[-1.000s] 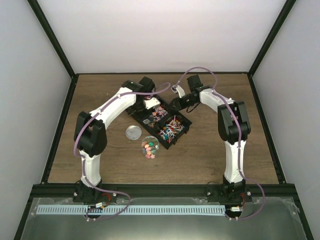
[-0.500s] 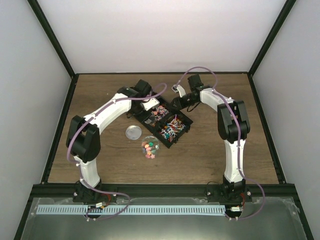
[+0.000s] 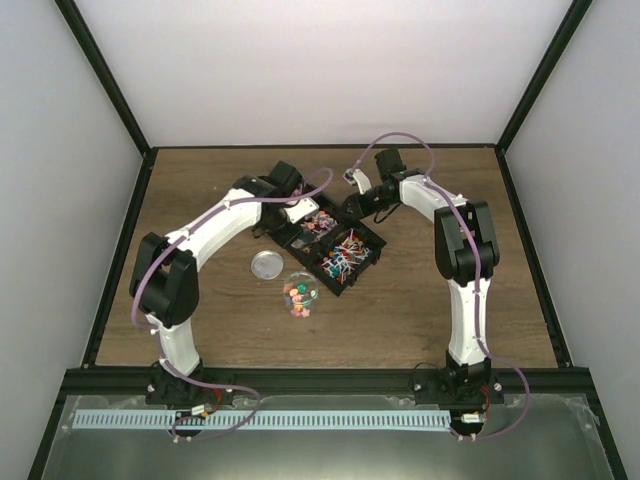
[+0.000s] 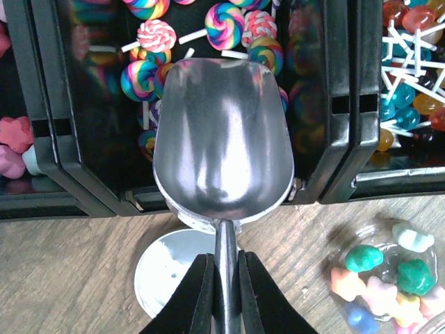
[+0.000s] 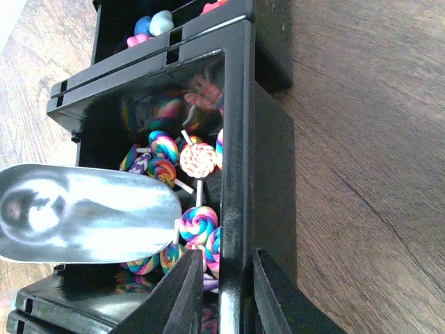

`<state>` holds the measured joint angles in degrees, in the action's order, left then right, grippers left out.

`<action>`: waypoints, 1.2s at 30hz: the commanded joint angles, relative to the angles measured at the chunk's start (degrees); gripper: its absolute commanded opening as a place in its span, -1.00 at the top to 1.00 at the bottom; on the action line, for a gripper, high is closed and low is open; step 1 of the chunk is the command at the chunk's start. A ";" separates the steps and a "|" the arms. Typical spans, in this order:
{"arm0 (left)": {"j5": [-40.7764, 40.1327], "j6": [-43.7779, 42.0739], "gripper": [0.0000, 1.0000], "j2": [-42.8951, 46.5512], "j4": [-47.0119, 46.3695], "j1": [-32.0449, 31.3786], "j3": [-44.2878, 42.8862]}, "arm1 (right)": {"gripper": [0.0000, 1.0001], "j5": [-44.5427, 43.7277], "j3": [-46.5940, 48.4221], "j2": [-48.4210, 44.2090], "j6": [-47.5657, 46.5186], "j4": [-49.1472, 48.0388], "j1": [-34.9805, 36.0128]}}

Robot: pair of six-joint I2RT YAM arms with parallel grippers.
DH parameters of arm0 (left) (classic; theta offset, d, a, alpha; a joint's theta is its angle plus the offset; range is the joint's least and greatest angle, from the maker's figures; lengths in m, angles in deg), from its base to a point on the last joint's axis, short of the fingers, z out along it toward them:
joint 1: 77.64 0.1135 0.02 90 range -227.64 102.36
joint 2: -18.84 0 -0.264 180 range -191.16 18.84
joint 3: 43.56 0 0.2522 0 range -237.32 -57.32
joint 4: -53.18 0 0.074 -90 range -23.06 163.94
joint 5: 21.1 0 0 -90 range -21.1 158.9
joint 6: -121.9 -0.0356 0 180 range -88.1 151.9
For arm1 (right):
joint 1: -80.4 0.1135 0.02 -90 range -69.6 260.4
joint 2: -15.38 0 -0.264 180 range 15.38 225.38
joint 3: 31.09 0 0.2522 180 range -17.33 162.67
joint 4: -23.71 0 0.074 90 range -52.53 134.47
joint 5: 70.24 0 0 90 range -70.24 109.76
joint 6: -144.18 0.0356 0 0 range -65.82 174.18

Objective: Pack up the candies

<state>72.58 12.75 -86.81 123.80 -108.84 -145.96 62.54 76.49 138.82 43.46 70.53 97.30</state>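
Finding the candies [image 4: 229, 17] lying sorted in the compartments of a glossy black tray [image 4: 341, 104] around the middle of the bench [image 5: 361, 174], a little toward its far edge: swirled rainbow lollipops on white sticks in the central compartment, round translucent ones on sticks in the next, soft star-like lumps in the third. Seeing more of them, pastel and matte, sitting inside a clear round jar [image 4: 348, 240] just off the tray's near side.

Holding a smooth metal scoop [image 4: 222, 139] by its thin handle in the left pincer [image 4: 224, 263], fingers pressed tight against the stem. Hanging the scoop's rounded, mirror-bright bowl over the swirled lollipops, empty, its mouth pointing away from the pincer and into the compartment; touching them or not, impossible to tell.

Straddling the tray's upright wall with the right pincer [image 5: 226, 261], one black finger inside the lollipop compartment and one outside, pinching the wall between them, swirled lollipops lying just beside the inner finger.

Noting a flat round metal lid [image 4: 167, 271] lying on the wood-grain bench beneath the scoop's handle, just off the tray's near side and beside the jar.
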 commanded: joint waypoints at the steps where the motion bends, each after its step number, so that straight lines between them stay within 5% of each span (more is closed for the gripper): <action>1: 1.00 -1.41 0.92 1.75 2.54 -0.26 -1.14 | 0.59 0.73 2.30 1.16 -0.87 1.27 -0.02; 15: 2.06 1.48 0.92 -3.00 -4.55 0.00 -2.54 | 0.58 1.25 2.12 0.97 -1.10 1.30 -0.03; 36: 7.60 7.73 0.92 -3.71 -25.91 0.08 12.54 | 0.62 3.95 1.19 0.68 -2.09 0.73 0.06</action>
<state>77.28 17.42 -89.14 102.47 -108.44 -136.95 62.76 76.69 138.99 43.02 70.51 96.54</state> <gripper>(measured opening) 0.096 0.198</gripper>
